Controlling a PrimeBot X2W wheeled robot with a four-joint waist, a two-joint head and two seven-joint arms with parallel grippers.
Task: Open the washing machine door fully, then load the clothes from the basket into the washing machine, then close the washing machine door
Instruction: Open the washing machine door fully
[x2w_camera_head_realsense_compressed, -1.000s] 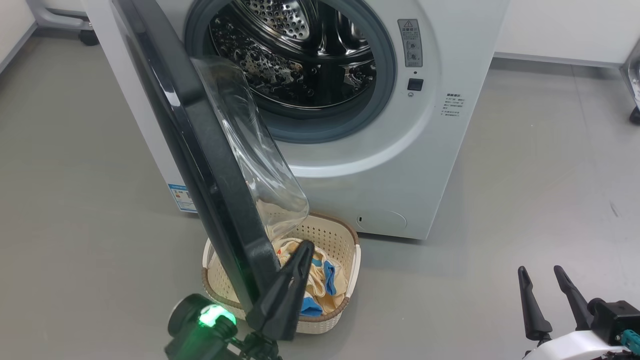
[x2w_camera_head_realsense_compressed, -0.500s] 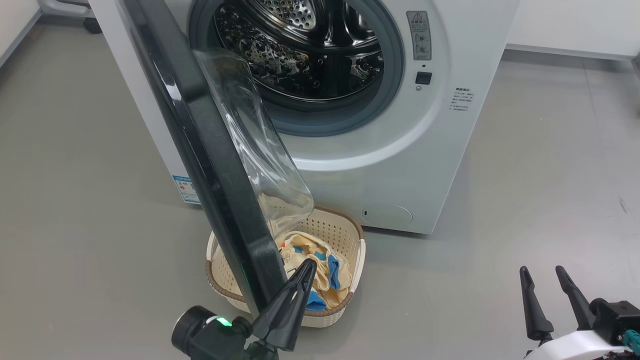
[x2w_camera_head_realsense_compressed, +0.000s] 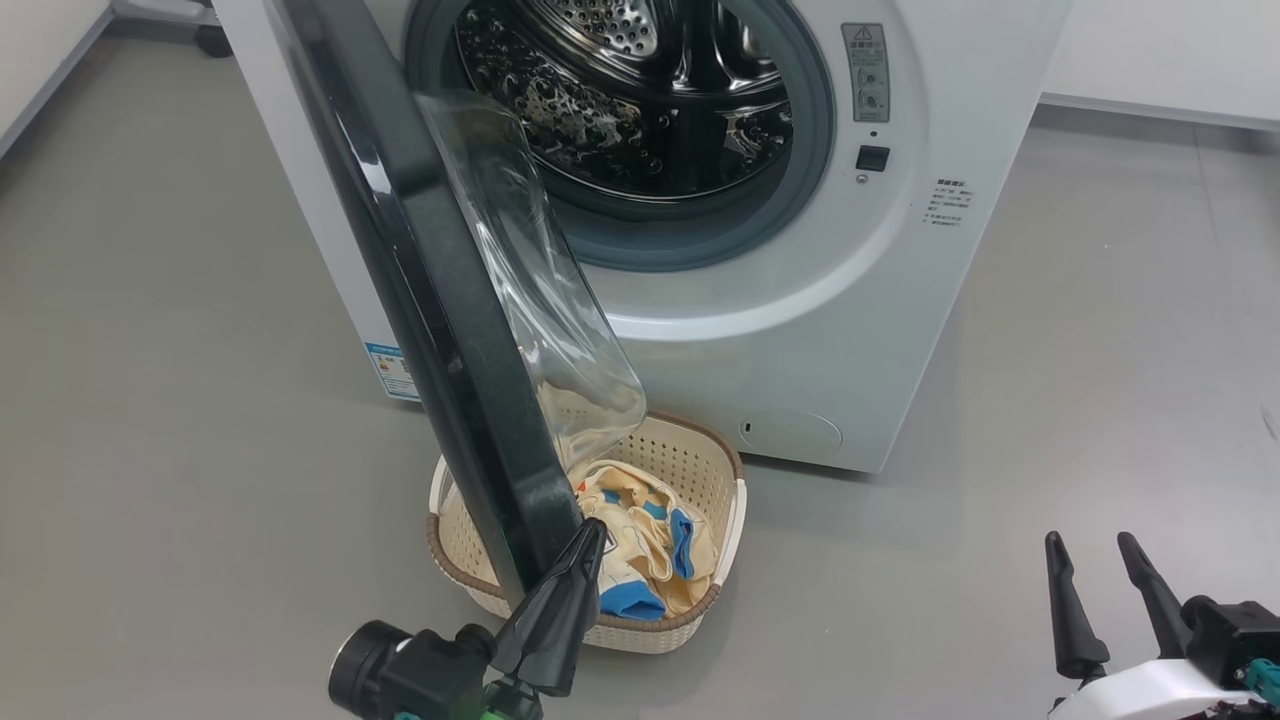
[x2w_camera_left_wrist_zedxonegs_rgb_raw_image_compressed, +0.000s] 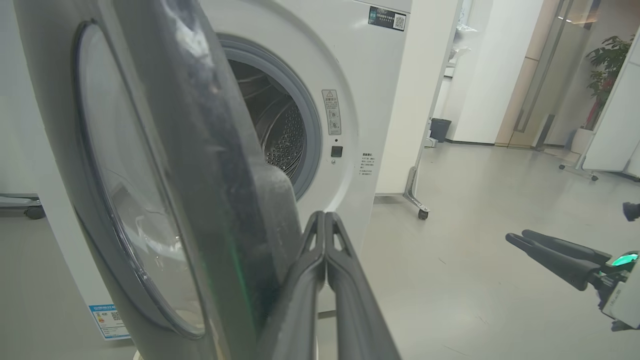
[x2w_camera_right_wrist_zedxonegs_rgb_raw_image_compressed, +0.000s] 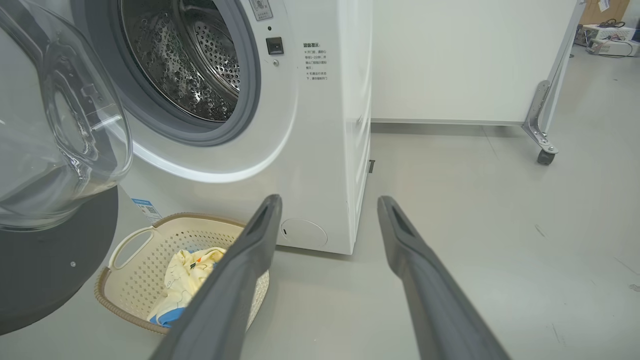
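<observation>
The washing machine (x2w_camera_head_realsense_compressed: 800, 330) stands with its steel drum (x2w_camera_head_realsense_compressed: 640, 90) exposed. The washing machine door (x2w_camera_head_realsense_compressed: 440, 300) swings out towards me, seen edge-on, its clear glass bulge (x2w_camera_head_realsense_compressed: 550, 300) hanging over the basket (x2w_camera_head_realsense_compressed: 715, 470). The clothes (x2w_camera_head_realsense_compressed: 645, 550), cream with blue trim, lie in the basket. My left gripper (x2w_camera_head_realsense_compressed: 592, 526) is shut with nothing in it, beside the inner face of the door's lower rim; I cannot tell whether it touches. The left wrist view shows the left gripper (x2w_camera_left_wrist_zedxonegs_rgb_raw_image_compressed: 325, 216) right of the door (x2w_camera_left_wrist_zedxonegs_rgb_raw_image_compressed: 165, 190). My right gripper (x2w_camera_head_realsense_compressed: 1088, 542) is open and low on the right, away from the basket (x2w_camera_right_wrist_zedxonegs_rgb_raw_image_compressed: 125, 250), the clothes (x2w_camera_right_wrist_zedxonegs_rgb_raw_image_compressed: 182, 275) and the washing machine (x2w_camera_right_wrist_zedxonegs_rgb_raw_image_compressed: 320, 150).
Grey floor spreads on both sides of the machine. A white panel on castors (x2w_camera_right_wrist_zedxonegs_rgb_raw_image_compressed: 544, 156) stands to its right, and a wheel (x2w_camera_left_wrist_zedxonegs_rgb_raw_image_compressed: 423, 214) shows behind it. A blue sticker (x2w_camera_head_realsense_compressed: 390, 370) marks the machine's lower left corner. The other arm's gripper (x2w_camera_left_wrist_zedxonegs_rgb_raw_image_compressed: 550, 252) hangs at the right.
The head camera has shifted, sliding the whole scene a little to the right. My shut left gripper has drawn back towards me along the door's lower rim. The right gripper has stayed put.
</observation>
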